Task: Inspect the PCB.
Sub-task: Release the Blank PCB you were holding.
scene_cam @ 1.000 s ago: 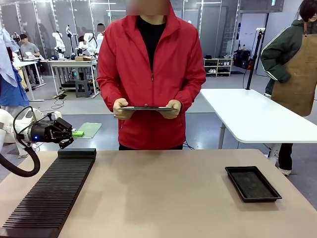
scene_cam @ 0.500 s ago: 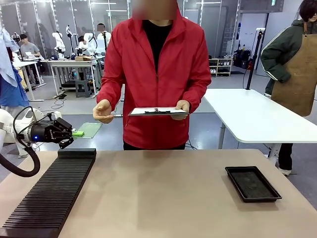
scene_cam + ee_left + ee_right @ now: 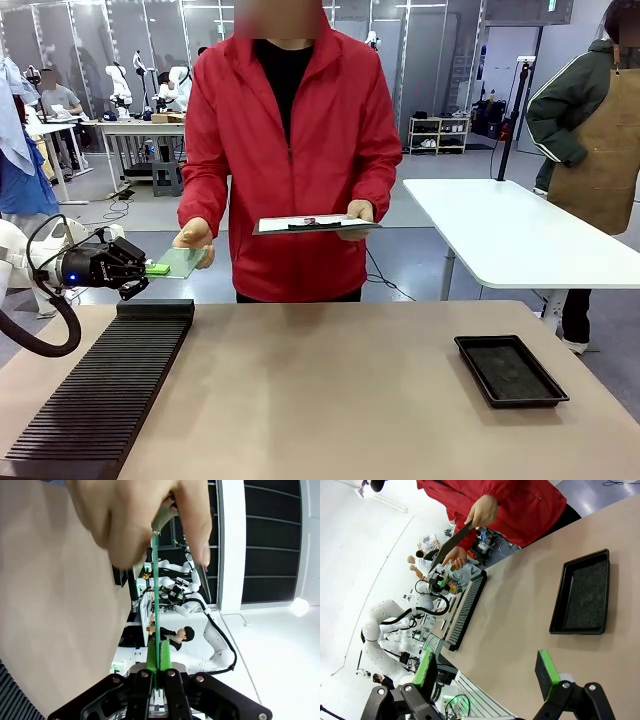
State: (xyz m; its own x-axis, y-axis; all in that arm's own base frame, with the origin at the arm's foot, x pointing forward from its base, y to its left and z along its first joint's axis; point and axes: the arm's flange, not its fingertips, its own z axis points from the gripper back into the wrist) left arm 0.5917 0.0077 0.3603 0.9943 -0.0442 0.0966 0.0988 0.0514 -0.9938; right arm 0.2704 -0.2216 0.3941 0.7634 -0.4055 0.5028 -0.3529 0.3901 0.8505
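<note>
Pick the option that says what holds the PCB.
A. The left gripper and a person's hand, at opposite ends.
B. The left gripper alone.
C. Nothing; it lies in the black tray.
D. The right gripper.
A: the left gripper is shut on one end of the PCB and the person's hand pinches the far end.
</note>
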